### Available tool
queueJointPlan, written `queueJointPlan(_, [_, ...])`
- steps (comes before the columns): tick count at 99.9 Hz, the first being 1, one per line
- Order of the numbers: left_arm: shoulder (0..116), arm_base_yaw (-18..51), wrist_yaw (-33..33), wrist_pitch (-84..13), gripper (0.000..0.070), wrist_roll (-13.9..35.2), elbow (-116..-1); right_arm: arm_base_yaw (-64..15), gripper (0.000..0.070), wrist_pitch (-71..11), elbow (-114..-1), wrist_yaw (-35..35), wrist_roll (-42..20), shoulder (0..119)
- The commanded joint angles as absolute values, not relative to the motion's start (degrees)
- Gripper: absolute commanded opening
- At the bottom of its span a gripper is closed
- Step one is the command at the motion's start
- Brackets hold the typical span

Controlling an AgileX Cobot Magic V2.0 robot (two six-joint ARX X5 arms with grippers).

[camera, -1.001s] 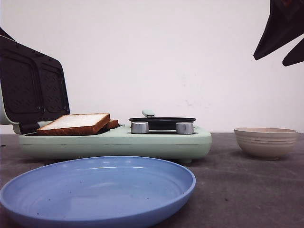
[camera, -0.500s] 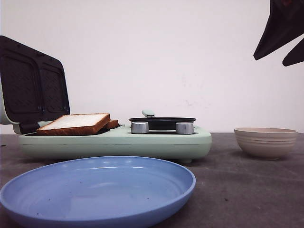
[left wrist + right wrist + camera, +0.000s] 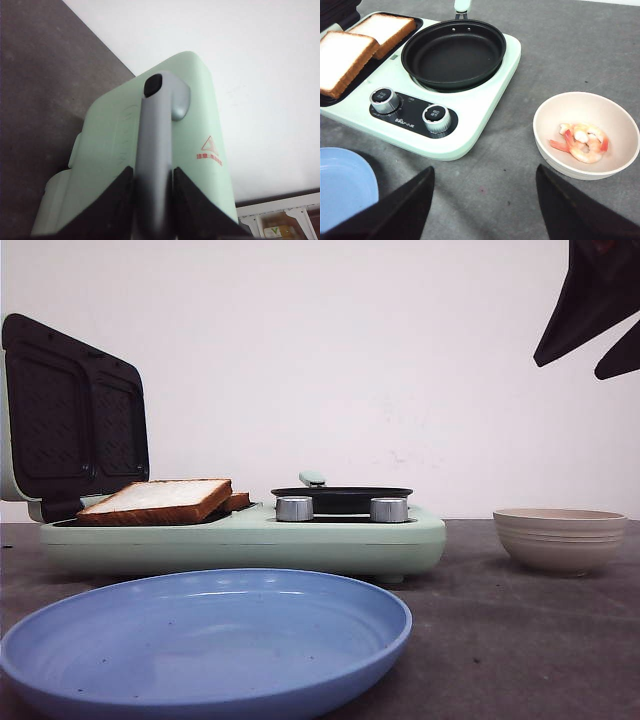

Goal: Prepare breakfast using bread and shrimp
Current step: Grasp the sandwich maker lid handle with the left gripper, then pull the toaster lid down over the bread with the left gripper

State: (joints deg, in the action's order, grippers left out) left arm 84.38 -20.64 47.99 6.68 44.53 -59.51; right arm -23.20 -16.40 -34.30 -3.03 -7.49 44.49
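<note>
Two slices of bread (image 3: 160, 498) lie side by side on the open sandwich plate of the mint-green breakfast maker (image 3: 250, 540); the right wrist view shows them as bread (image 3: 342, 57). The shrimp (image 3: 582, 142) lie in the beige bowl (image 3: 545, 107), seen in the front view as the bowl (image 3: 560, 540) at the right. My left gripper (image 3: 153, 170) is shut on the grey handle (image 3: 155, 125) of the raised lid (image 3: 75, 420). My right gripper (image 3: 570, 368) hangs open high above the bowl, empty, its fingers (image 3: 395, 210) spread wide.
A black frying pan (image 3: 452, 52) sits on the maker's right half behind two silver knobs (image 3: 436, 118). A large blue plate (image 3: 200, 640) lies in front of the maker. Grey tabletop (image 3: 495, 190) lies between plate, maker and bowl.
The lid has tipped a little forward toward closing with my left gripper on its handle. The dark bit of arm at the far left edge has gone from view. The right arm has not moved.
</note>
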Motion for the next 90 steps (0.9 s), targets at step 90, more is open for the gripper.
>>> queueJointPlan(90, [85.1,-10.8,45.7,1.6,0.001,34.9,-60.7,-23.5,0.0399,-15.9,-34.5,-3.0,-7.3,44.9])
